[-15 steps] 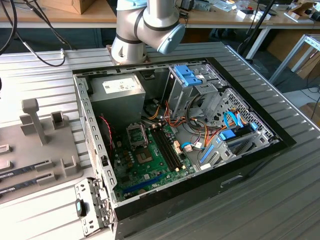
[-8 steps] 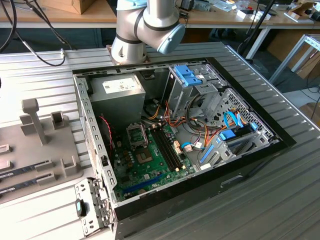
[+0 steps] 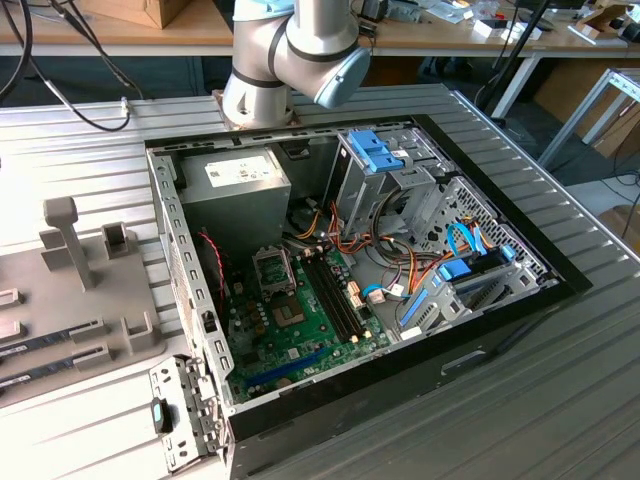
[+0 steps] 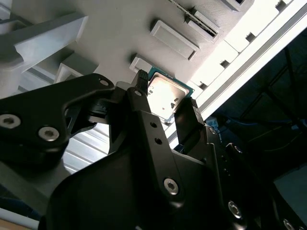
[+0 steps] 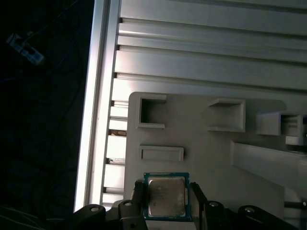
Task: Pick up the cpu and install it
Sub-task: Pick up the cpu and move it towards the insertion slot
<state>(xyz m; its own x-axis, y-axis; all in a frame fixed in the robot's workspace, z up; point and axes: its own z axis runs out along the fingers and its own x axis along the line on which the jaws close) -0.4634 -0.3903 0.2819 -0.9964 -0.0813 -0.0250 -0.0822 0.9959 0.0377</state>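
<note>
Just above the grey tray [image 5: 216, 158], pointing down, jaws pinching the cpu [image 5: 166, 196] between them.

Looks like a workshop: robot arm [image 3: 300, 50], open computer case [image 3: 178, 225] on metal table [image 3: 520, 420], messy wooden benches [image 3: 110, 35] behind.

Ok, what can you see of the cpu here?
The cpu is a small flat square: a green board edge around a silvery metal plate, which glares in the second wrist view. It lies plate side up between the gripper's black fingers, which close on two opposite edges. Under it is the grey tray; the cpu is lifted, not resting there.
</note>
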